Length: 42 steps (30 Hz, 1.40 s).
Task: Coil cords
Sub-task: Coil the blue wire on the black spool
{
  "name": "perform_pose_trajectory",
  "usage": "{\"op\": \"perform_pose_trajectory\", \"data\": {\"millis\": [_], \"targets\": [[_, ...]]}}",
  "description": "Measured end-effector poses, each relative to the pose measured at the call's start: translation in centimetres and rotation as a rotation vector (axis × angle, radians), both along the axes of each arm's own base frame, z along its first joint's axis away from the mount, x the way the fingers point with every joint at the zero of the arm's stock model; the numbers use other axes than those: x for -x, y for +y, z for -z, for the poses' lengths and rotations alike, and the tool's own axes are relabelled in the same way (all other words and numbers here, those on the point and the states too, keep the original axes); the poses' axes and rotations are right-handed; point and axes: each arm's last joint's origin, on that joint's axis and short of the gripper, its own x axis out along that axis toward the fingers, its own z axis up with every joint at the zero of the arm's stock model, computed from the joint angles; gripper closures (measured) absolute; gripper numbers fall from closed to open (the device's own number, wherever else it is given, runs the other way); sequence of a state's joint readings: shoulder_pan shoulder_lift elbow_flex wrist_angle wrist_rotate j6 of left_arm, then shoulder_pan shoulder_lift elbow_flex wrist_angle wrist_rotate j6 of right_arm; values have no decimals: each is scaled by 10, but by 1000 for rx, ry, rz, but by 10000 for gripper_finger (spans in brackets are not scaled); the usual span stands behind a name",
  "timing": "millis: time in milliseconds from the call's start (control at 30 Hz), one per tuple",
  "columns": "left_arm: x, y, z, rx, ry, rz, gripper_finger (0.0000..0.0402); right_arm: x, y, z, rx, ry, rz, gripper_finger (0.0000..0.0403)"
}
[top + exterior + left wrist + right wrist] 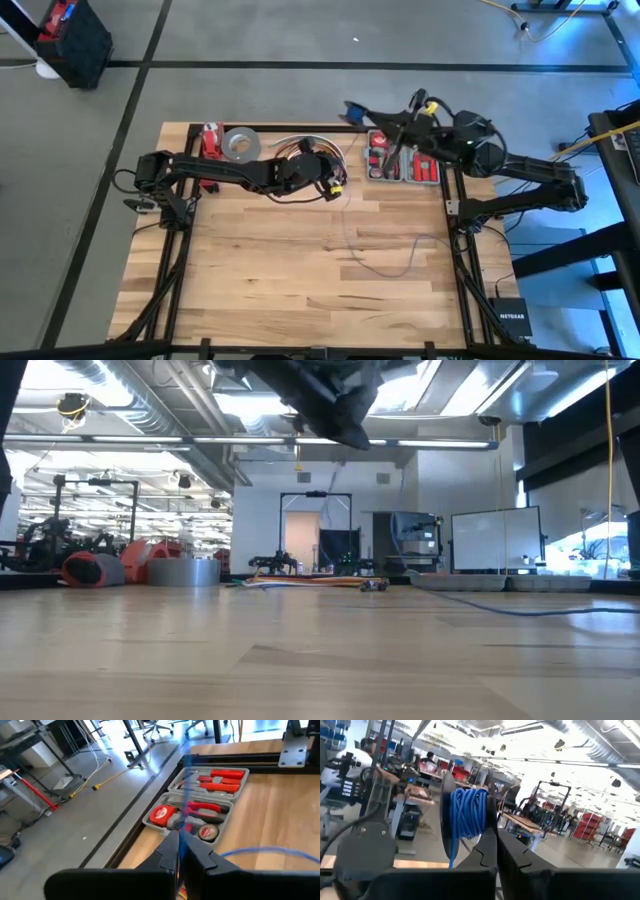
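From above, you see the left arm stretched across the far part of the table (260, 300), its left gripper (338, 186) near the middle of the far edge, just beside a short bundle of orange and white cables (300, 146). A roll of grey tape (240, 144) and a red object sit near the far left corner. Your right arm reaches in from the right side, and the right gripper (362, 112) hangs past the far edge, above the open tool case (403, 160) with its red-handled tools. The cord (385, 262), thin and bluish-grey, trails loosely over the wood in the right half of the table. From table height, you see that cord as a thin blue line (500, 608) lying on the wood at the right, the tape roll (182, 571) at the left, and a dark arm high overhead; which arm it is you cannot tell from here. In the left wrist view, your left gripper's fingers (167, 854) are pressed together on a blurred blue strand of the cord (186, 795) that runs up from between them, with the tool case (170, 785) on the table beyond. In the right wrist view, your right gripper's fingers (512, 850) are closed together, and several turns of blue cord (469, 814) are wound into a coil just above the fingertips, with a loose end hanging down beside it.
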<state>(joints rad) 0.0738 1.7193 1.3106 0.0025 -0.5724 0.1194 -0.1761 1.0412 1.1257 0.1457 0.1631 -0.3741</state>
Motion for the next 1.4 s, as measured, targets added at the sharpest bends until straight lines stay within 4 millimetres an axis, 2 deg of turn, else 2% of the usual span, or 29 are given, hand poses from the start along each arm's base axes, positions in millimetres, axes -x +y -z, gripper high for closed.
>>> {"op": "perform_pose_trajectory", "data": {"millis": [300,533,667,900,1000,1233,1400], "targets": [[2,0,4,9,47,-2,396,21,4,-9,11,-5,4,402],[2,-13,5,36,50,37,392,22,3,-7,17,33,36,402],[6,-17,12,42,149,46,365,22,2,-6,33,42,58,402],[16,-17,25,71,311,27,296,24,2,-7,40,39,81,402],[17,-19,26,59,337,39,275,26,2,-7,48,42,104,402],[13,-26,22,20,301,81,265,25,2,-6,48,58,105,402],[-2,-31,20,-76,223,141,265,25,2,-6,47,62,104,402]]}}
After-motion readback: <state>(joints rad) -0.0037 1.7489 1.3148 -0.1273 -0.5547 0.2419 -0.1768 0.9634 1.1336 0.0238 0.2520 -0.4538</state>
